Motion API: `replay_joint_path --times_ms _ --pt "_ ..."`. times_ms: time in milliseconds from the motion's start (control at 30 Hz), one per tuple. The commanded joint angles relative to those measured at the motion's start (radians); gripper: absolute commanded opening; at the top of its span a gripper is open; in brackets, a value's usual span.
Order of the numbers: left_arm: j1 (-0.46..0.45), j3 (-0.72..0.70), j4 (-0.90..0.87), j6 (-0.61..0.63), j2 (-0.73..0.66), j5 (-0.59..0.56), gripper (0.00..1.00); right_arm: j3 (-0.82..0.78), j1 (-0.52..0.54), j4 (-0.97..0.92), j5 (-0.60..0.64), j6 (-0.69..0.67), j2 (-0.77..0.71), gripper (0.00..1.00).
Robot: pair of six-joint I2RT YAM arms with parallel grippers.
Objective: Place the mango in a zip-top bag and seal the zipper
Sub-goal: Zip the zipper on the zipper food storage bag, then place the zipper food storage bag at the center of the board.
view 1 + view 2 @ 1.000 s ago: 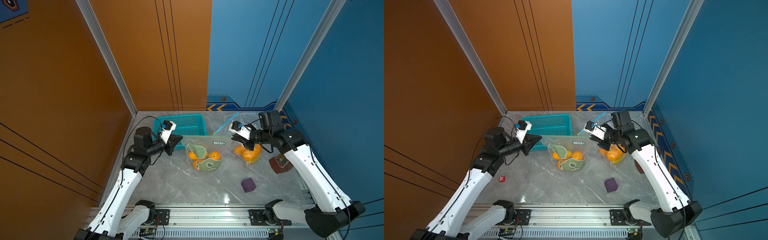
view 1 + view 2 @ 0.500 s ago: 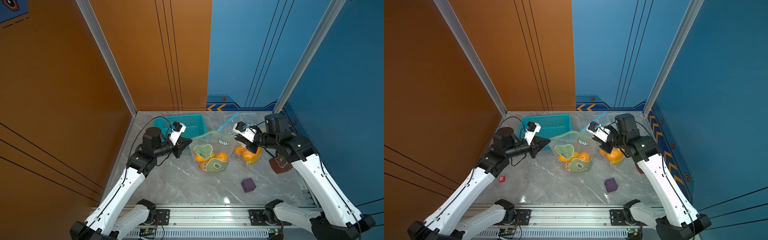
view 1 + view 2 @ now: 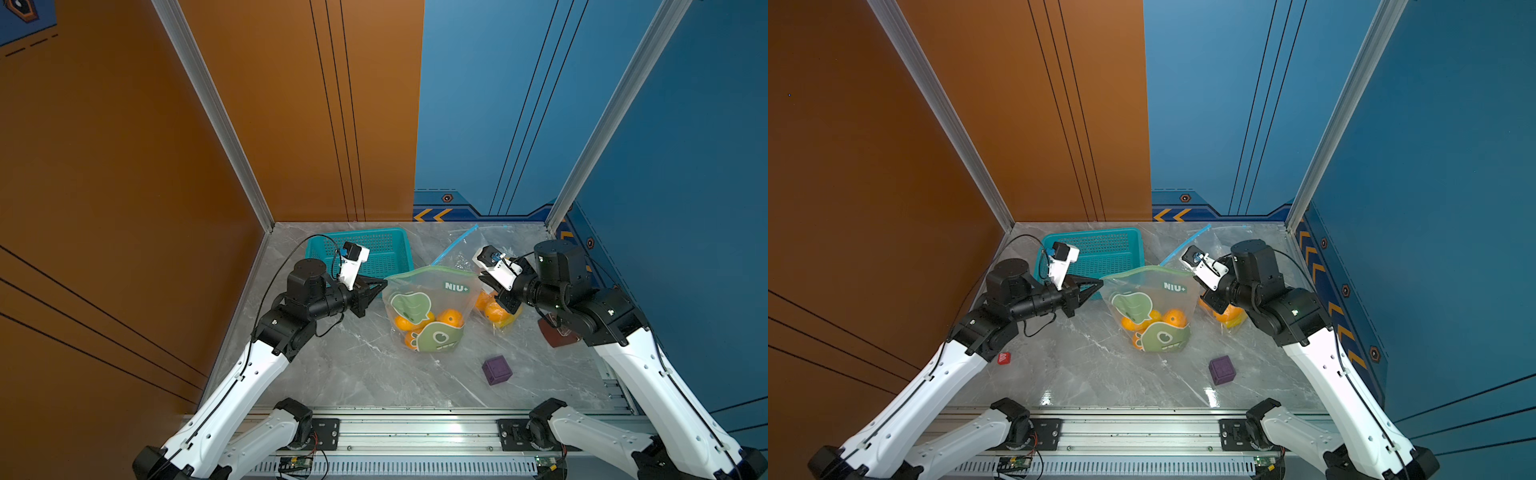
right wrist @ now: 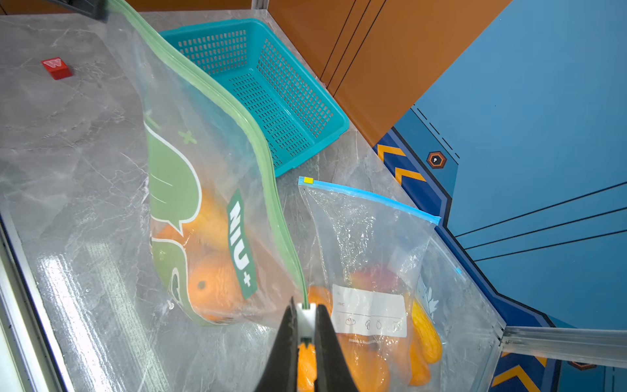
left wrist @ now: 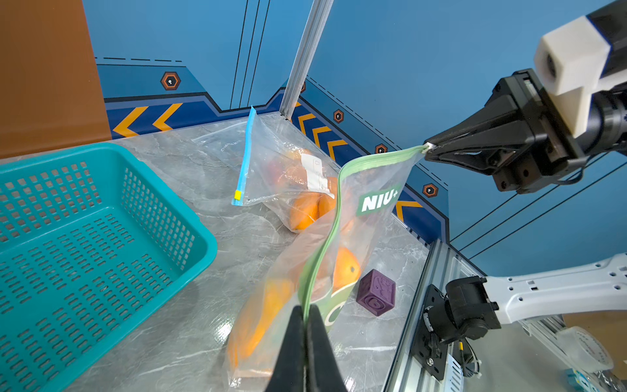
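Pinching opposite corners of the green zip-top bag (image 3: 432,303) are left jaws and right jaws.

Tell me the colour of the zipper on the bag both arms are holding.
Light green; the zipper shows best in the left wrist view.

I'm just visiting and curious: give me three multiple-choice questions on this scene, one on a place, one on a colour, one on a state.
1. The held bag has a zipper strip that is: A green; B red; C black.
2. The purple cube lies: A inside the bag; B on the table; C on a ledge.
3. The left gripper and right gripper are: A both open; B both shut on the bag's top corners; C both out of sight.
Answers: A, the strip shows green; B, it sits on bare marble; B, each pinches a corner.
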Motion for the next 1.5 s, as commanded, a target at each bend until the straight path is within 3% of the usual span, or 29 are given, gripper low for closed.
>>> replay_joint_path --times_ms 0,200,433,700,1000,1133,1300,1367,1467 --pt "0.003 0.023 0.006 -0.065 0.063 -0.066 0.00 0.009 -0.003 0.045 0.078 0.056 0.101 0.02" --pt "0.029 0.060 0.007 -0.068 0.175 -0.205 0.00 0.118 -0.006 0.053 0.124 0.085 0.300 0.01" --pt "0.064 0.146 0.009 -0.036 0.258 -0.236 0.02 0.211 -0.009 0.107 0.082 0.122 0.425 0.09" --pt "0.094 0.154 0.009 -0.065 0.291 -0.295 0.02 0.262 -0.009 0.114 0.106 0.141 0.484 0.30" --pt "0.130 0.085 0.009 -0.106 0.242 -0.309 0.09 0.280 -0.030 0.115 0.194 0.234 0.458 0.68" --pt "0.133 0.083 0.008 -0.114 0.234 -0.300 0.19 0.309 -0.068 0.114 0.226 0.314 0.460 0.83" --pt "0.132 0.083 0.009 -0.130 0.234 -0.297 0.39 0.348 -0.174 0.077 0.199 0.426 0.504 0.89" --pt "0.132 0.085 0.008 -0.133 0.234 -0.298 0.44 0.367 -0.227 0.036 0.169 0.472 0.527 1.00" --pt "0.131 0.085 0.009 -0.136 0.225 -0.297 0.53 0.344 -0.294 -0.003 0.161 0.550 0.523 1.00"
